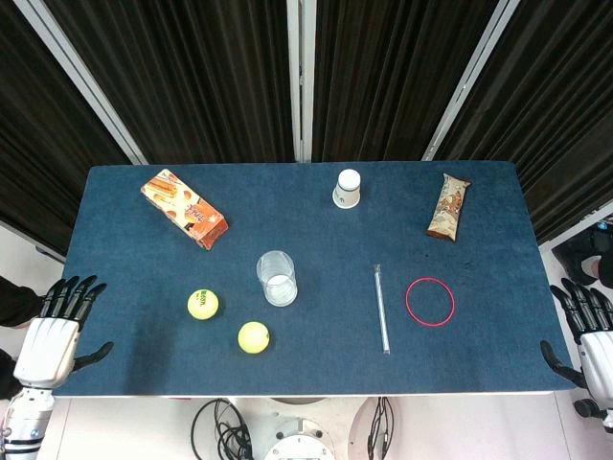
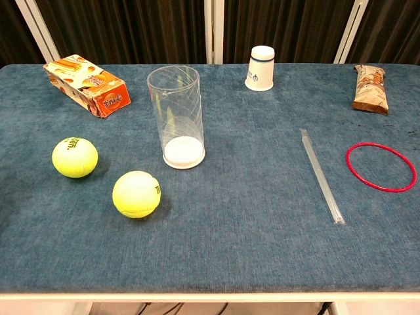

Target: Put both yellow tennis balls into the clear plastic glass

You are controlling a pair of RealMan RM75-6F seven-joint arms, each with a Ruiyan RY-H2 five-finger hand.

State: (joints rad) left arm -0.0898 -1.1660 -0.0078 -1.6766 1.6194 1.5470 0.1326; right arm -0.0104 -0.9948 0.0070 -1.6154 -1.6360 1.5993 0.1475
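Looking down from the head view, I see my left robot hand (image 1: 59, 331) just off the left edge of the table (image 1: 124, 240), fingers spread apart and holding nothing. My right robot hand (image 1: 586, 335) sits off the right edge, fingers apart too, and it holds nothing. Neither robot hand touches anything on the blue table. The clear plastic glass (image 2: 177, 117) stands upright near the middle, and I see no ball inside it. The first yellow tennis ball (image 2: 75, 157) lies to the left of the glass, with dark print on top. The second yellow tennis ball (image 2: 136, 193) lies nearer to me, a bit to the right of the first one, and the two balls do not touch. Both balls are near the glass but apart from it. Far back on the left lies an orange snack box (image 2: 88, 85) on its side. Behind the glass, at the back, a white paper cup (image 2: 261, 67) stands upside down. A clear straw (image 2: 320, 176) lies on the right, and a red ring (image 2: 381, 167) lies flat just beside it. A brown snack bar (image 2: 370, 88) lies in the far right corner.
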